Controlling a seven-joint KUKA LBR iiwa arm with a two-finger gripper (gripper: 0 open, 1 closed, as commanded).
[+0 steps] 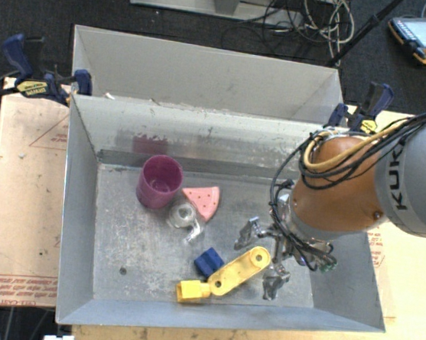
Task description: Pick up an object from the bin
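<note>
The gripper point(263, 255) stands spread, one finger on each side of the upper right end of the one long yellow plastic piece point(231, 274). Just left of that piece lies one blue block point(207, 262). Farther up-left of it in the bin point(77, 210) are one clear tape dispenser, one pink wedge point(203, 200) and one purple cup point(159, 182).
</note>
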